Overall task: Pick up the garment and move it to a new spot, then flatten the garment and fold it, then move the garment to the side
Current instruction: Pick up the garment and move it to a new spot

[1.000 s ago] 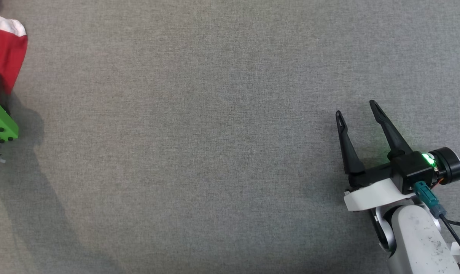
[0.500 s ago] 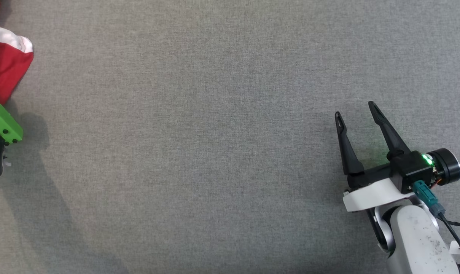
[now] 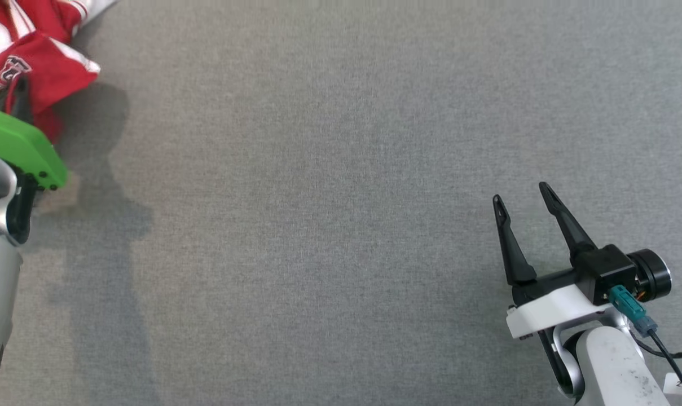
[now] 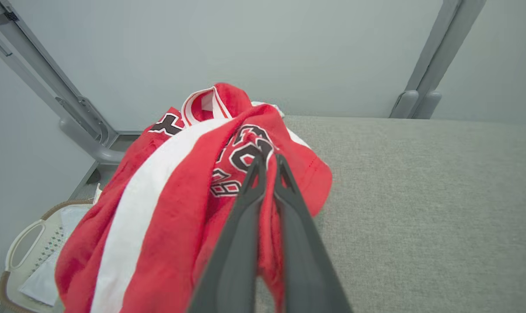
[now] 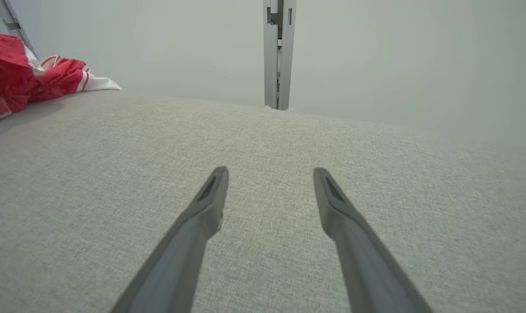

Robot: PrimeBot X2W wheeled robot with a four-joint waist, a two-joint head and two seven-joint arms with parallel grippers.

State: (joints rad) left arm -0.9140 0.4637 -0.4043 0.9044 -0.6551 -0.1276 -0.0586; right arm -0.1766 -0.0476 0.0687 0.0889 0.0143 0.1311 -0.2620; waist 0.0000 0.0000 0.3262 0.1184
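We find the crumpled red and white sports jersey (image 4: 171, 204) bunched at the far left corner of the grey fabric-covered table (image 3: 341, 203). Part of it hangs past the left edge, above a pale basket (image 4: 24, 237) that sits lower down. The left gripper (image 4: 269, 160) has its two dark fingers pressed almost together on a fold of the red cloth, just by the black-and-white lettering. A pinch there gathers several layers, which we judge gives enough purchase to haul the whole bundle rather than one loose flap. In the head view the shadow on the table beside the bundle suggests that this part is raised off the surface, with the arm's green cover (image 3: 19, 148) just on the near side of it.

The right gripper (image 3: 521, 193) sits near the table's near right corner, well apart from the cloth. Its fingers are spread wide and hold nothing. We take it to be parked there so that the middle of the table is free for the jersey to land. The carry to the new spot looks only just begun, with flattening and folding not yet started.
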